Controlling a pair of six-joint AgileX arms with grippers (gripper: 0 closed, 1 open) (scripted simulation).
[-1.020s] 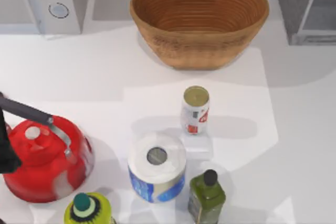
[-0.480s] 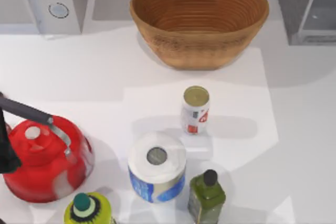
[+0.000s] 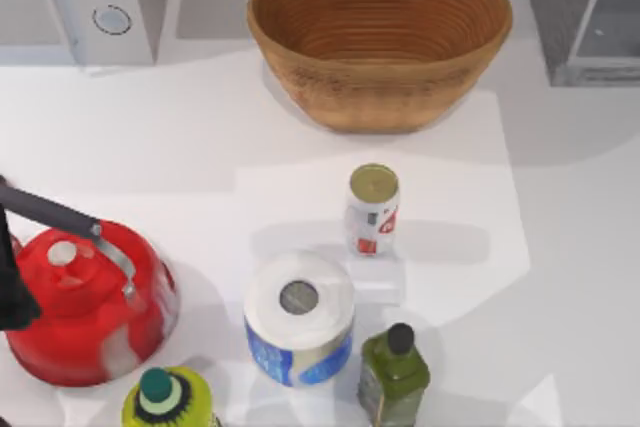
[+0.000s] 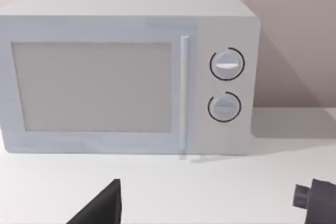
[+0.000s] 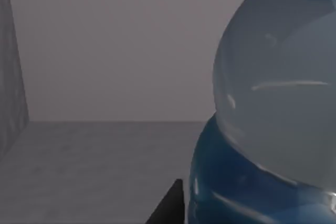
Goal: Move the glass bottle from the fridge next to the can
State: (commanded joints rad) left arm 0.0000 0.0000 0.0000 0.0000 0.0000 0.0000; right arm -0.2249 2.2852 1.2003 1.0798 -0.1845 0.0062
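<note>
Nearest the front edge of the table [image 3: 580, 247], seen from above: yellow-green bottle [image 3: 165, 402], white paper roll [image 3: 298, 317] and dark-green bottle [image 3: 394, 372] in a row. Red kettle [image 3: 85, 307] at the left, beside the parked left arm [image 3: 10, 287]. Left gripper [image 4: 210, 208] spread wide and holding nothing, facing the microwave [image 4: 126, 77].

Further in, at the middle: the can [image 3: 372, 212], upright, just behind the paper roll. Bare tabletop to its right, judged the safest landing spot.

Further back: woven basket [image 3: 380, 87] at the centre, the fridge [image 3: 545, 7] in the far right corner.

Deepest of all, inside the grey fridge interior: the glass bottle [image 5: 273, 103], upright, very close to the right wrist camera, clear shoulder above a blue band. Dark edge of the right gripper [image 5: 170, 208] just beside the bottle's lower part. Hold on the bottle: cannot tell, neither how far open nor whether touching.

Step in hand, as judged: securing the bottle within the fridge.

To do it well:
- Grip low on the blue band, not on the rounded, likely slippery shoulder.
- Close squarely, bottle centred.
- Lift only slightly, then draw straight out, clear of the fridge frame.
- Keep upright and pass to the right of the basket.
- Set down on the bare patch beside the can, without knocking it.
</note>
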